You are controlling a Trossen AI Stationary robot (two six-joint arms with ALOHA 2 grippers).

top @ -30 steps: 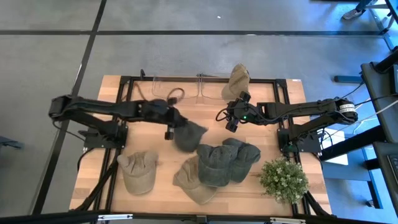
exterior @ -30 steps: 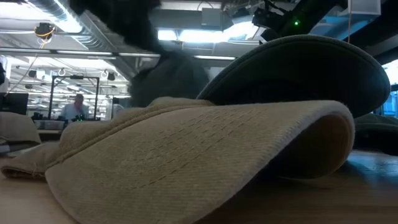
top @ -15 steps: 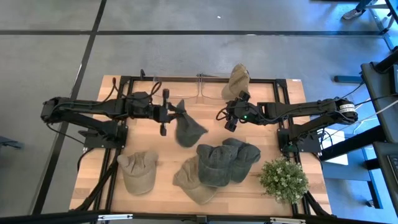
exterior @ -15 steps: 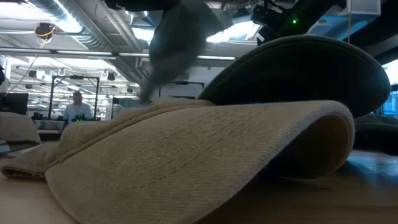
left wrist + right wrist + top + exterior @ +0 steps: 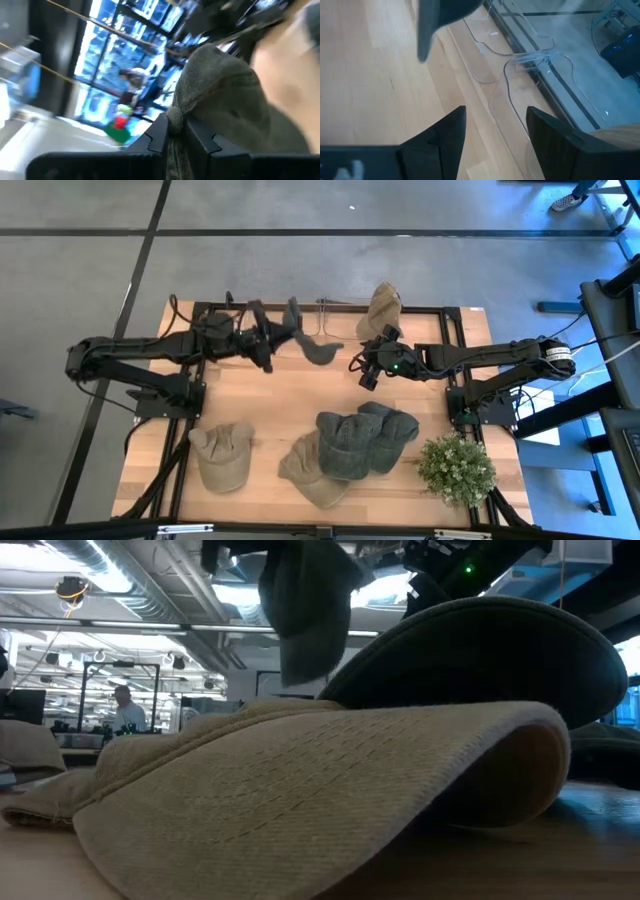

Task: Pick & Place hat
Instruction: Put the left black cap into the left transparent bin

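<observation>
My left gripper [image 5: 278, 340] is raised near the table's far edge, shut on a dark grey cap [image 5: 312, 340]. That cap hangs in the air in the low view [image 5: 305, 610] and takes up part of the left wrist view [image 5: 220, 100]. My right gripper [image 5: 366, 372] hovers open over the table's middle, to the right of the cap, holding nothing; its fingers stand apart in the right wrist view [image 5: 495, 140]. A tan cap [image 5: 381, 308] sits on a clear stand at the far edge. Several more caps lie crown up on the near half. My left gripper pinches a bunched fold of the grey cap's cloth [image 5: 176, 117] between its two fingers [image 5: 159, 134]. The fingers come roughly level from the table's left. The cap is lifted clear of the table and hangs to the right of and below the fingers.
Clear plastic stands [image 5: 330, 320] line the far edge [image 5: 520, 65]. On the near half lie two tan caps [image 5: 222, 455] [image 5: 308, 470] and two dark green caps [image 5: 348, 442] [image 5: 392, 428]. A potted plant [image 5: 456, 470] stands at the near right corner. One tan cap [image 5: 330, 790] blocks the low view.
My left gripper has risen and moved from the table's middle toward the far edge, staying shut on the grey cap. The cap has risen higher, swung upward and now hangs clear near the clear stands.
</observation>
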